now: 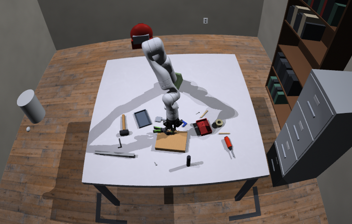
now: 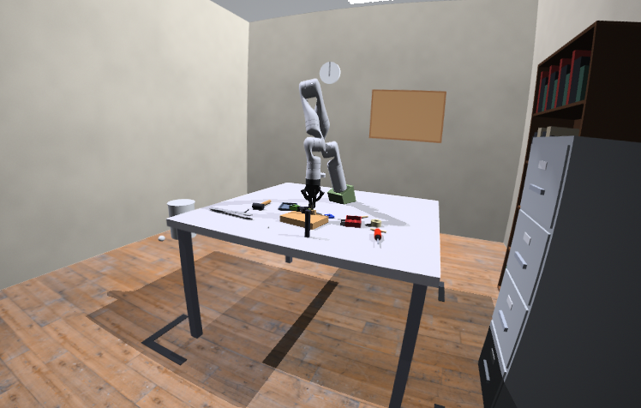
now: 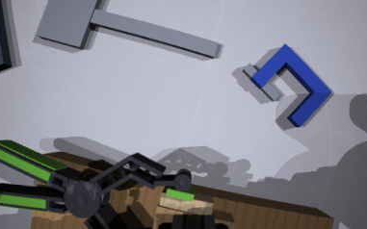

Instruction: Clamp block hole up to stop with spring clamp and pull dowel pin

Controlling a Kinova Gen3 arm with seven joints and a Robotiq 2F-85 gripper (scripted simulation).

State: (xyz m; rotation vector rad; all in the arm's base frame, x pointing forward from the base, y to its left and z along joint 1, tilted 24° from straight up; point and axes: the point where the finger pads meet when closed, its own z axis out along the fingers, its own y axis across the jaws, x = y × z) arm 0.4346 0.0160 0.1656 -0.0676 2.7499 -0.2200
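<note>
Inward from the desk's [image 1: 213,172] [image 2: 242,223] [image 3: 172,96] near edge, the spring clamp [image 1: 157,130] [image 2: 293,207] [image 3: 81,198] presumably braces the block [image 1: 175,132] [image 2: 313,211] [image 3: 187,204]; whether the nearly closed fingers [image 1: 172,129] [image 2: 311,203] grasp anything cannot be told.

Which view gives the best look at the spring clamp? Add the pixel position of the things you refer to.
Wrist: both green-sided handles, pivot and a jaw of the spring clamp [image 1: 157,130] [image 2: 296,207] [image 3: 82,198] appear large. Top shows small green handles beside the gripper [image 1: 171,132] [image 2: 311,207]; exterior, only a tiny green-and-black shape.

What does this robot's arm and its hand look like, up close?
The arm is glossy pale grey, with rounded, tube-like segments and thin dark seam lines. The gripper is black, with thin jointed fingers. I can make out no cables.
</note>
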